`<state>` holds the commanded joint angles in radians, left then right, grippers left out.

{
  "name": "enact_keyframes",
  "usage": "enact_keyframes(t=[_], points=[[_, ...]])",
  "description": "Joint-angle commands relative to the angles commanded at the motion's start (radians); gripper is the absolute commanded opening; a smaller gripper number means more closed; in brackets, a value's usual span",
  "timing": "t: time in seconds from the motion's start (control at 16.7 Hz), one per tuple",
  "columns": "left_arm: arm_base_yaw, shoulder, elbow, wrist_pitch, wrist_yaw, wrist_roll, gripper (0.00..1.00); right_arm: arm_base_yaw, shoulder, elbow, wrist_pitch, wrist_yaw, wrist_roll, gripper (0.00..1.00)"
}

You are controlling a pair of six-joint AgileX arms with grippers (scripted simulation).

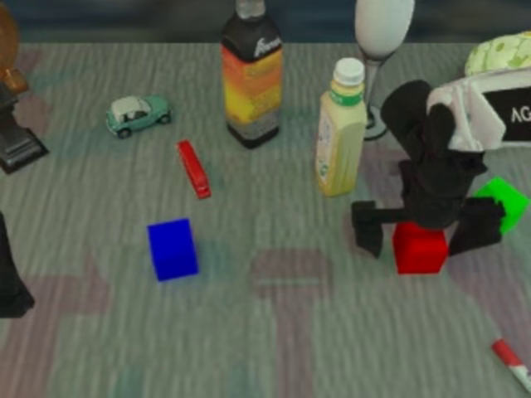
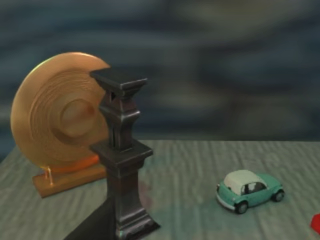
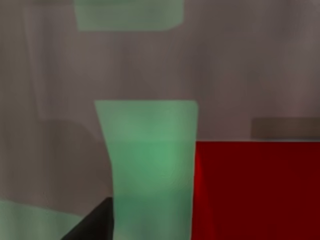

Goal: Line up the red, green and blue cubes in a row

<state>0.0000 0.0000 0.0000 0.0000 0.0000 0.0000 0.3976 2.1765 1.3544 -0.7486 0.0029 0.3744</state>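
Near the table's right edge, my right gripper [image 1: 425, 234] straddles the matte red cube [image 1: 420, 249], fingers spread, green cube [image 1: 503, 201] just behind.

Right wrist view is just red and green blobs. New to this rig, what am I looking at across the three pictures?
Two robot arms work at a table. The top view looks down on it; each wrist view rides on an arm. The right claw straddles the red cube, fingers open, gripping nothing yet. That cube fills the lower right of its wrist view, beside the table's green patch. The green cube sits beside it, the blue cube further left. The left arm is parked at the left edge; its camera shows a toy car.
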Motion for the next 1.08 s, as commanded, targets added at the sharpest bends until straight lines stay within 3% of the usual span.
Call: enact_keyframes(t=[0.18, 0.96, 1.08], points=[[0.0, 0.0, 0.0, 0.0, 0.0, 0.0, 1.0, 0.0, 0.0, 0.0, 0.0, 0.0, 0.0, 1.0], [0.0, 0.0, 0.0, 0.0, 0.0, 0.0, 1.0, 0.0, 0.0, 0.0, 0.0, 0.0, 0.0, 0.02], [0.0, 0.0, 0.0, 0.0, 0.0, 0.0, 1.0, 0.0, 0.0, 0.0, 0.0, 0.0, 0.0, 0.0]])
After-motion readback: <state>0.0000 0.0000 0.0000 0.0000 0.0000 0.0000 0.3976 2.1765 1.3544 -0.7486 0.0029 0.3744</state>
